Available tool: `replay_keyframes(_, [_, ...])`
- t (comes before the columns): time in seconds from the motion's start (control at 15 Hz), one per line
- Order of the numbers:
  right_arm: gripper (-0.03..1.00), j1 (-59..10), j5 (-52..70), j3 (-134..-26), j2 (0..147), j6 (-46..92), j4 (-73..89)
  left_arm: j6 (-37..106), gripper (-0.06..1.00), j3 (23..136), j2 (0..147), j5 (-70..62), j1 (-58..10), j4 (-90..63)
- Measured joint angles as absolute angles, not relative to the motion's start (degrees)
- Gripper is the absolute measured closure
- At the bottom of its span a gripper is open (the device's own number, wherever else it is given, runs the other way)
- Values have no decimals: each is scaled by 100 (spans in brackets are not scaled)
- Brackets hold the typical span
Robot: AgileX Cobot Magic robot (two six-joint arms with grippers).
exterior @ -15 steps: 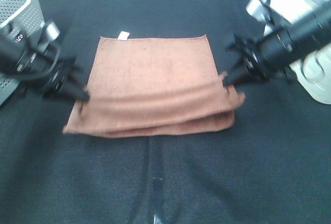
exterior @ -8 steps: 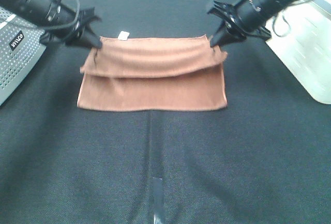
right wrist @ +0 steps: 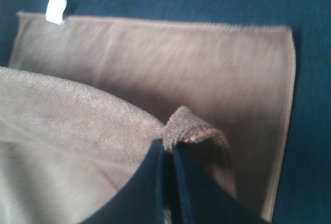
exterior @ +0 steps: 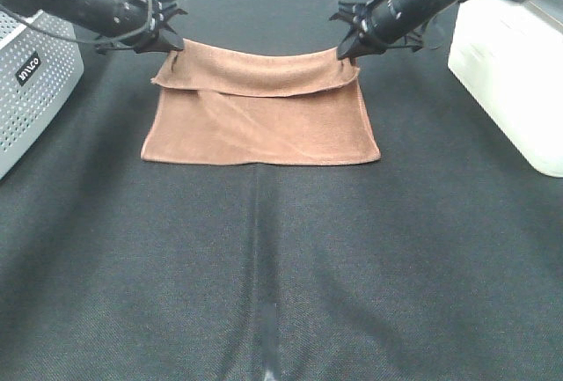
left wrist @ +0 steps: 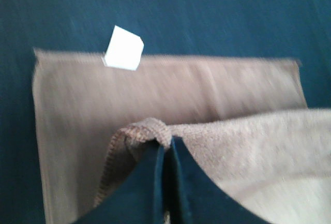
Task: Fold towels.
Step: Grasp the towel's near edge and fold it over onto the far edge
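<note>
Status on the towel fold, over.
Left gripper, right gripper shut on towel corners, lifted near far edge. Fold not laid yet. Basket, white box off to sides.

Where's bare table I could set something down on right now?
Widest bare table is in front of the towel. Narrower strips: between towel and grey basket on the left, towel and white box on the right. Crowded along the far edge, where the left claw and right claw pinch its corners.

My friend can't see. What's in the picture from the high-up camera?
A reddish-brown towel lies half folded on a black table, its top layer pinched at two corners by the left gripper and the right gripper. A grey basket sits at left.
</note>
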State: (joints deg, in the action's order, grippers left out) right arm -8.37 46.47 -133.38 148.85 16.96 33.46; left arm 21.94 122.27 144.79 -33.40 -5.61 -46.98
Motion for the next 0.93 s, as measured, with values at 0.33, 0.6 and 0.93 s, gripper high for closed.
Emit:
replay_keyframes(0.33, [97, -837, 3879, -13843, 15567, 1696, 3317, 2194, 94, 13109, 15378, -2555, -579, -4945])
replay_keyframes(0.6, [49, -837, 3690, -13860, 15584, 1702, 3312, 2584, 73, 13132, 15413, -2441, -630, -5117])
replay_keyframes(0.93, [22, -837, 4400, -13860, 15195, 1702, 2968, 2590, 12, 13138, 15350, -3054, -619, -4887])
